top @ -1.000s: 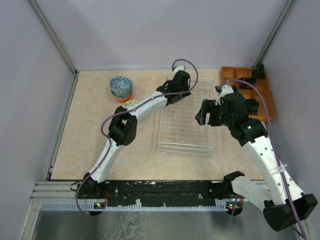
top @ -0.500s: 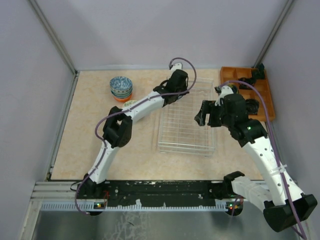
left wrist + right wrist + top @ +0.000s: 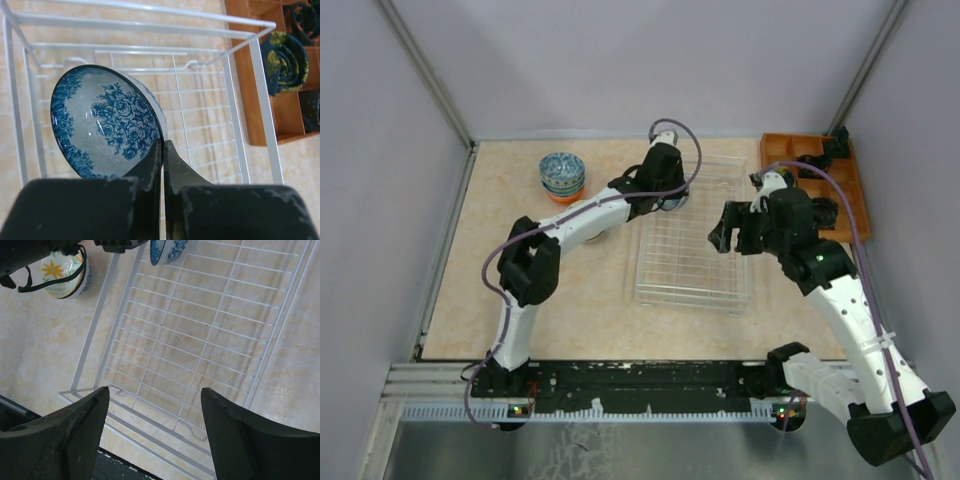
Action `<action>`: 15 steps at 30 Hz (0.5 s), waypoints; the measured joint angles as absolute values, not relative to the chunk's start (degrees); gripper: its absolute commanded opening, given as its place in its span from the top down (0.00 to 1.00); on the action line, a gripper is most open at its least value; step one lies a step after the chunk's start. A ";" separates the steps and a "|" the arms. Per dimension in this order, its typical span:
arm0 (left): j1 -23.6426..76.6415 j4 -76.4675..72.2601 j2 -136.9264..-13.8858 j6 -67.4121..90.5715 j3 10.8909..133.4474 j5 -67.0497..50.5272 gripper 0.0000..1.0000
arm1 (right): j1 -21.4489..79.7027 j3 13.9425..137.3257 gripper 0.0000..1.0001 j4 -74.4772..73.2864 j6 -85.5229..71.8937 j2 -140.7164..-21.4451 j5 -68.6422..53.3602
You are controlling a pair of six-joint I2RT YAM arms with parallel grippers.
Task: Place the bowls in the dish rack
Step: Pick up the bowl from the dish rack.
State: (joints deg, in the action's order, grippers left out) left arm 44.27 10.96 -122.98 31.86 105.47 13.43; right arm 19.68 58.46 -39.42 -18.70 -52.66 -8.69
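the left arm (image 3: 582, 215) hides most of the blue floral bowl (image 3: 107, 122) from above, and a yellow-flowered bowl (image 3: 65, 270) just beside the dish rack's (image 3: 692, 262) left edge lies partly under that arm. whether the blue bowl touches the wire is hard to tell. since a second ago the left elbow has swung toward the tabletop's (image 3: 500, 260) left edge; the right arm has not moved. the left gripper (image 3: 162, 145), fingers pressed together, pinches the blue floral bowl's rim, with the bowl tilted on edge in the rack's far-left corner. the right gripper (image 3: 154, 395) hangs spread above the rack's near half. stacked bowls (image 3: 562, 175) sit near the tabletop's far-left corner.
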 measured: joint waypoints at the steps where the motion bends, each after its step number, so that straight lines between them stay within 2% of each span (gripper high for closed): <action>1: 44.27 10.61 -121.95 31.90 104.03 12.88 1.00 | 19.68 58.46 0.26 -39.42 -18.70 -52.56 -8.73; 6: 44.25 8.40 -114.65 32.69 94.39 9.52 1.00 | 19.68 58.46 0.26 -39.44 -18.76 -51.96 -9.17; 15: 44.27 3.42 -110.41 34.46 89.23 1.80 1.00 | 19.68 58.46 0.26 -40.14 -19.20 -50.39 -9.58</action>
State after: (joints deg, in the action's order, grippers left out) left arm 44.27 3.42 -110.41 34.46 89.23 1.80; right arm 19.68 58.46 -40.14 -19.20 -50.39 -9.58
